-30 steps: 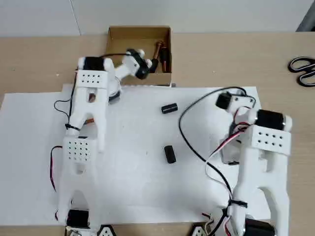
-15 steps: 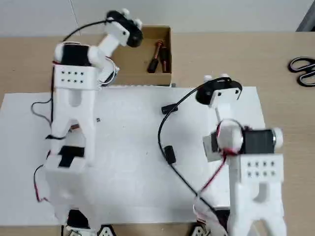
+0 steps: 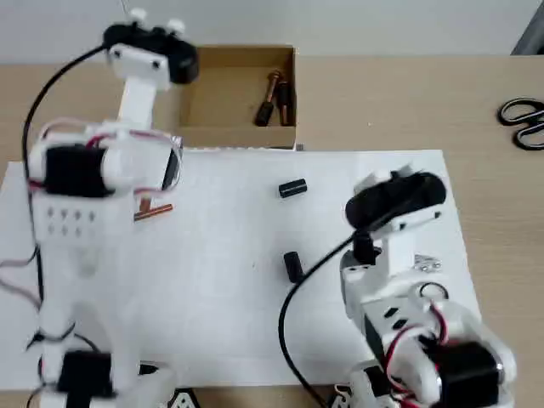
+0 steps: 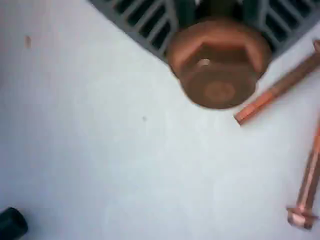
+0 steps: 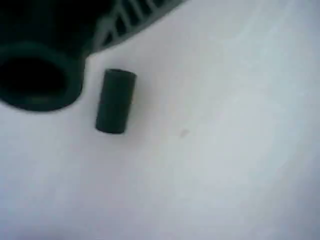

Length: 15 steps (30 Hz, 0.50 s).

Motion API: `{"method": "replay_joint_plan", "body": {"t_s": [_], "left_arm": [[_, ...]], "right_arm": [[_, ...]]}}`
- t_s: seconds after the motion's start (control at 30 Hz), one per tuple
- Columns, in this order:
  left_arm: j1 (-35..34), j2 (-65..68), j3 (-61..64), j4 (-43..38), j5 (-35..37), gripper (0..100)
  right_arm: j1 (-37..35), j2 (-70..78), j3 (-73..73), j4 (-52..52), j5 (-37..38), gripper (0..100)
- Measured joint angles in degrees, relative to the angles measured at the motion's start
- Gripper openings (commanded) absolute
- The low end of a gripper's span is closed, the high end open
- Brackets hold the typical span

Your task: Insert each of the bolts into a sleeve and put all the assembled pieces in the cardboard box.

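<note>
The left arm (image 3: pixel 93 178) stands over the sheet's (image 3: pixel 212 323) left edge, its wrist up by the box's (image 3: pixel 197 93) left wall. The left gripper (image 4: pixel 215 12) is closed on the held bolt (image 4: pixel 218 67), jaws tight on either side of it, the copper hex head facing the wrist camera. A second bolt (image 4: pixel 276 90) and a third bolt (image 4: pixel 306 186) lie flat on the sheet below, near each other but apart. The box sits at the table's (image 3: pixel 382 93) far edge and touches the sheet's far edge. Two assembled pieces (image 3: pixel 274 98) lie side by side against the box's right wall. The far sleeve (image 3: pixel 292 188) lies on the sheet nearer its far edge, and the mid sleeve (image 3: pixel 293 266) lies at its middle, well apart. The right arm (image 3: pixel 399 280) stands at the sheet's near right corner. The right gripper (image 5: pixel 75 20) is closed on the held sleeve (image 5: pixel 35 77), whose open end faces the wrist camera. A loose sleeve (image 5: pixel 116 101) lies on the sheet just beside it; I cannot tell which of the two it is. Scissors (image 3: pixel 523 112) lie at the table's right edge
</note>
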Motion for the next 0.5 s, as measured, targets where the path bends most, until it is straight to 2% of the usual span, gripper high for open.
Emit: {"method": "replay_joint_plan", "body": {"t_s": [0.1, 0.3, 0.5], "left_arm": [[1.8, -6.9, 6.5, -2.2, 5.3, 1], [7.3, -20.6, 19.3, -9.4, 21.0, 1], [14.2, -31.6, 31.6, -16.9, 31.6, 1]], "right_arm": [[-3.1, -3.3, 6.4, -4.8, 0.0, 0.3], [-12.0, -10.1, 17.6, -12.7, -1.1, 0.3], [-20.4, -12.7, 23.6, -18.7, -3.9, 0.3]]}}
